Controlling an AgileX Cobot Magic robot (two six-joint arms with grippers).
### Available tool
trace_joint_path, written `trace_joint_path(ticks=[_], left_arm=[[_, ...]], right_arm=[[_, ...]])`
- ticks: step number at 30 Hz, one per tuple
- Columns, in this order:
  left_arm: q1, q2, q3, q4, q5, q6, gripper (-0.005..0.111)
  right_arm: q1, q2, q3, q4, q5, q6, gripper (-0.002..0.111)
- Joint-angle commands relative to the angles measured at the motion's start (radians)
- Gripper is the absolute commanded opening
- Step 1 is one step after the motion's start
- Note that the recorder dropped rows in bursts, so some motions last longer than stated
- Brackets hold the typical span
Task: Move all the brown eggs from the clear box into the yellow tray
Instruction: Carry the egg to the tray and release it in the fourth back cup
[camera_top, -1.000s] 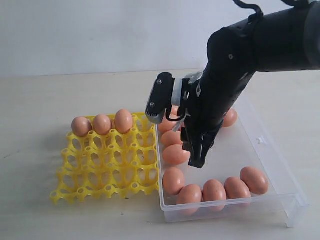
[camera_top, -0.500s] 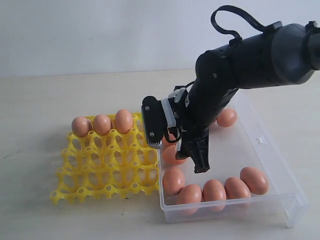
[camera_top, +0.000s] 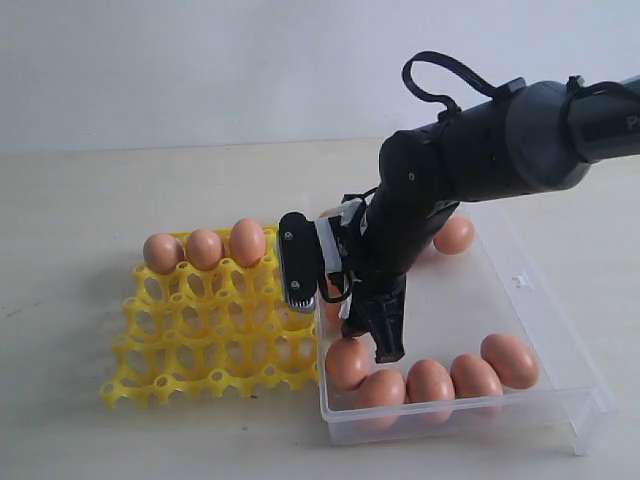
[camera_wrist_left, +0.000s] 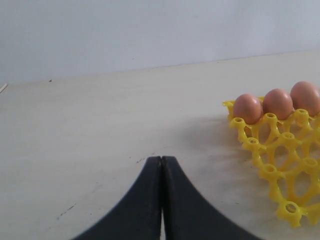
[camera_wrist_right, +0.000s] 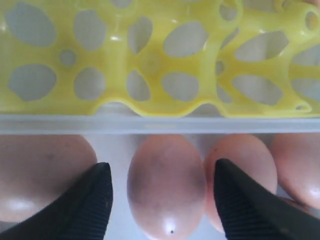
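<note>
The yellow tray (camera_top: 200, 330) lies left of the clear box (camera_top: 560, 330) and holds three brown eggs (camera_top: 204, 248) in its far row. More brown eggs (camera_top: 430, 382) lie along the box's near wall, and one (camera_top: 454, 235) sits at the back. My right gripper (camera_top: 375, 335) reaches down inside the box by its left wall. In the right wrist view it (camera_wrist_right: 161, 165) is open, its fingers (camera_wrist_right: 95, 200) on either side of one egg (camera_wrist_right: 166, 200) with small gaps. My left gripper (camera_wrist_left: 161, 159) is shut over bare table, away from the tray (camera_wrist_left: 280, 150).
The box's low clear wall (camera_wrist_right: 160, 124) runs between the gripped-around egg and the tray. Neighbouring eggs (camera_wrist_right: 40, 175) press close on both sides of the right fingers. The right arm's bulk (camera_top: 480, 150) hangs over the box's middle.
My right gripper has dropped lower and shifted toward the box's left wall and front, and its jaws stand wider than a second ago. The eggs and tray have not moved.
</note>
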Motion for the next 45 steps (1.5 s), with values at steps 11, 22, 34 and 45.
trace_joint_path(ticks=[11,22,34,45], left_arm=[[-0.006,0.003,-0.005,-0.005,-0.004,-0.004,0.0],[-0.006,0.003,-0.005,-0.005,-0.004,-0.006,0.0],[-0.006,0.003,-0.005,-0.005,-0.004,-0.006,0.0],[-0.006,0.003,-0.005,-0.005,-0.004,-0.006,0.0]], right_arm=[[0.014,0.042,0.0,0.007,-0.026,0.047,0.0],[-0.018,-0.214,0.041,0.002,-0.329,0.685,0.0],[-0.016,-0.051,0.102,-0.227,-0.903,1.459,0.0],[-0.016,0.124,0.1,-0.396,-1.14,1.768,0.0]])
